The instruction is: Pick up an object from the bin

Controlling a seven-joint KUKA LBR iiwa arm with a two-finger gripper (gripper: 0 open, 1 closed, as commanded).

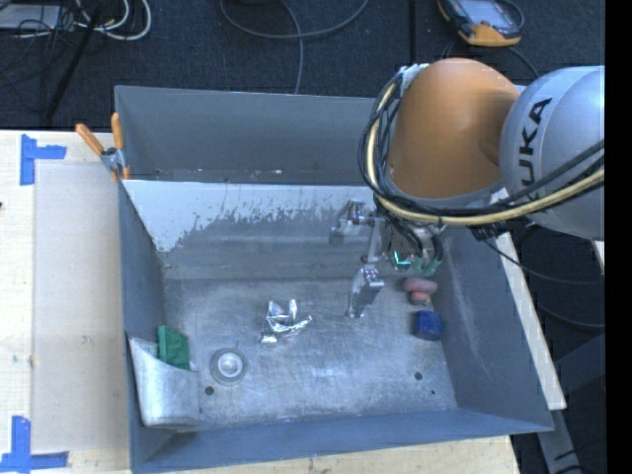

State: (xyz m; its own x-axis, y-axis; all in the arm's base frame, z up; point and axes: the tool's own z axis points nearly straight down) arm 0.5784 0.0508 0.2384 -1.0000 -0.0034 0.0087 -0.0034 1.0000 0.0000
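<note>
Grey bin holds green cloth, silver foil, pink lump, blue block.

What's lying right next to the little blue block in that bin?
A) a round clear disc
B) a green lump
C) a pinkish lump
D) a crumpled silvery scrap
C: the pinkish lump lies close beside the blue block near the right wall of the bin; the green lump, the crumpled silvery scrap and the round clear disc all lie well to the left.

Even overhead light, pale glare on far wall of the bin, faint shadows
</note>
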